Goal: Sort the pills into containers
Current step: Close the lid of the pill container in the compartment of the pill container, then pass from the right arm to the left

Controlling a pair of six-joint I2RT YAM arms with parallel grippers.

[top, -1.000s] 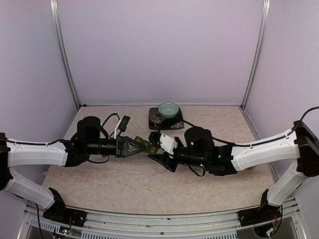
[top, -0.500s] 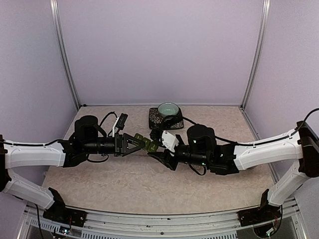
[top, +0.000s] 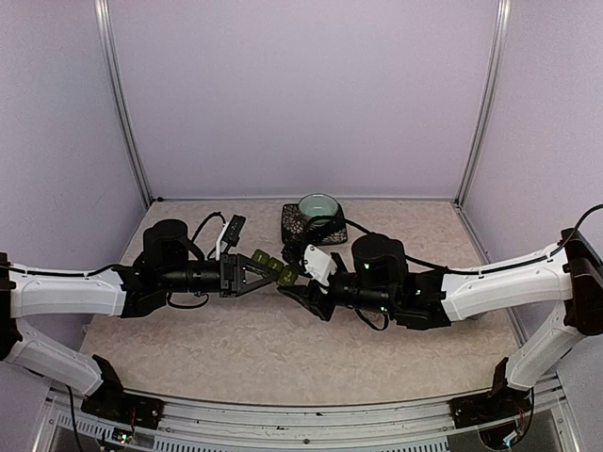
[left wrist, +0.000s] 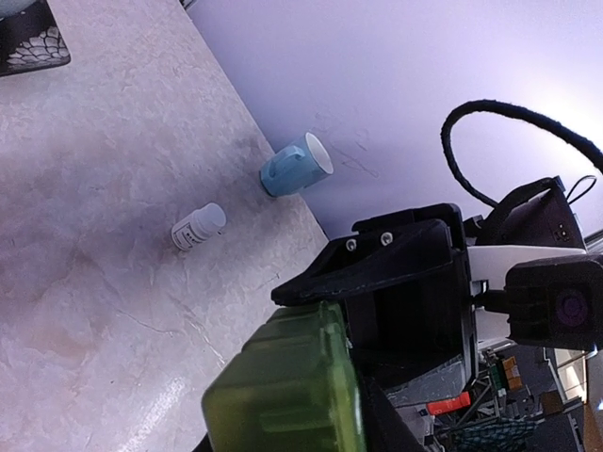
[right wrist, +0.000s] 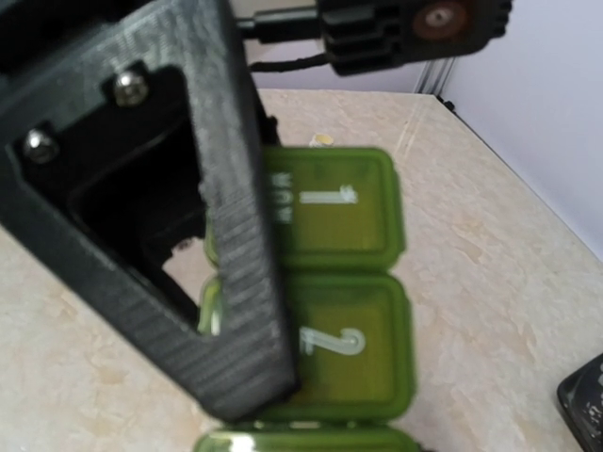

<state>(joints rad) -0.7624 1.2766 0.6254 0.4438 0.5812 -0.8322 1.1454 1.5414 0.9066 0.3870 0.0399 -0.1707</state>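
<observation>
The marbled beige desk (top: 236, 348) carries everything, and the two arms reach in low from either side so that the left gripper (top: 268, 274) and the right gripper (top: 292, 284) meet almost tip to tip above its middle. Just behind the right gripper lies a dark patterned mat (top: 300, 229) with a teal bowl (top: 318, 205) on it. In the left wrist view a pale blue mug (left wrist: 295, 167) stands well past the right gripper, where the desk meets the wall. The containers (top: 278, 270), a dark green strip of three joined lidded compartments, hang off the desk between the two grippers: the left gripper is pinched on one end with one black finger lying across the lids, and the right gripper is clamped on the other. The lid marked 1 is farthest from the right gripper, 2 comes next, and the third is nearest. Both numbered lids are closed. A small white bottle (left wrist: 198, 227) sits near the mug
</observation>
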